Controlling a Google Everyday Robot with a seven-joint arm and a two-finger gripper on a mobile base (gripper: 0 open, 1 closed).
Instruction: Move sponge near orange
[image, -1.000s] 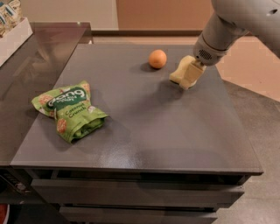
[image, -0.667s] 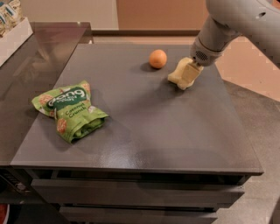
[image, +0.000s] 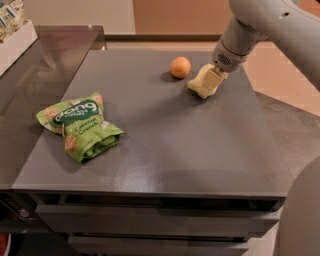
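As the arm (image: 260, 22) slants down, end effector (image: 212, 78) releases sponge (image: 201, 85) near orange (image: 180, 67).

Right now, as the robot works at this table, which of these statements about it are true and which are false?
1. The orange lies on the table, just left of the sponge in the picture. True.
2. The snack bag is red. False: it is green.
3. The robot's hand hangs over the snack bag. False: it is at the sponge, towards the table's far right corner.
4. The snack bag lies on the left part of the table, well away from the orange. True.
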